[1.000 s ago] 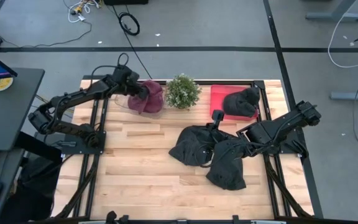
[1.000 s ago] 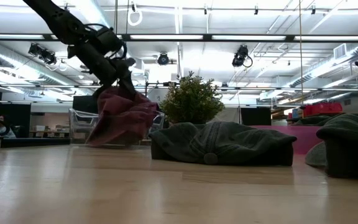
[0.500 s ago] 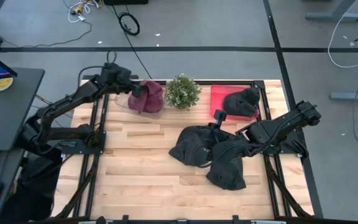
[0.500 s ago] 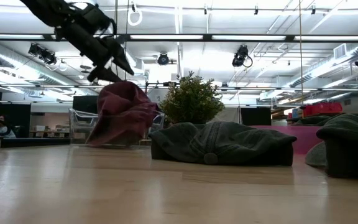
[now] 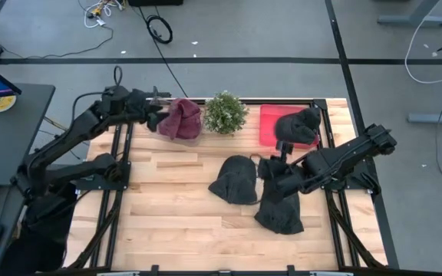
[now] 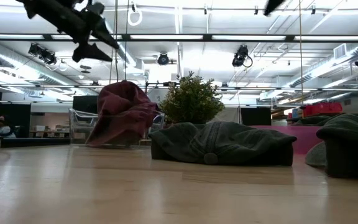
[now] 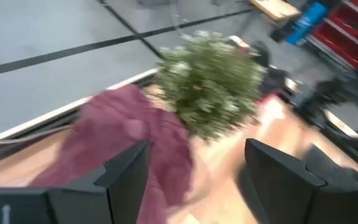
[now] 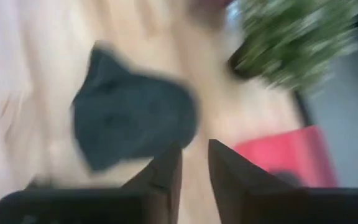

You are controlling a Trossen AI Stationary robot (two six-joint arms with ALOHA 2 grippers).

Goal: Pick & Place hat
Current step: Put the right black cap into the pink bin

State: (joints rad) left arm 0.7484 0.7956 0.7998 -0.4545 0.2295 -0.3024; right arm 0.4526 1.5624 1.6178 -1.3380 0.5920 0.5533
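Observation:
A maroon hat point(image 5: 181, 119) point(image 6: 122, 113) lies slumped in a clear bin point(image 6: 79, 127) at the far left of the table. My left gripper point(image 5: 153, 116) point(image 6: 97, 42) hangs open above the hat and to its left, clear of it; the left wrist view looks down on the hat point(image 7: 129, 137) past the open fingers point(image 7: 194, 168). A dark hat point(image 5: 235, 180) point(image 8: 132, 121) lies flat on the table's middle. My right gripper point(image 5: 276, 157) point(image 8: 195, 163) is above its right side, pointing slantwise down, its fingers a narrow gap apart with nothing between.
A small potted plant point(image 5: 225, 112) stands at the far edge between the bin and a red tray point(image 5: 271, 123), which holds another dark hat point(image 5: 298, 124). One more dark hat point(image 5: 281, 208) lies under my right arm. Bare wood shows at the near left.
My left gripper has let go of the maroon hat, risen and drawn back toward the table's left edge, fingers apart. The hat has stayed slumped in the bin. My right gripper has rolled and tipped more steeply down over the dark hats, which have not moved.

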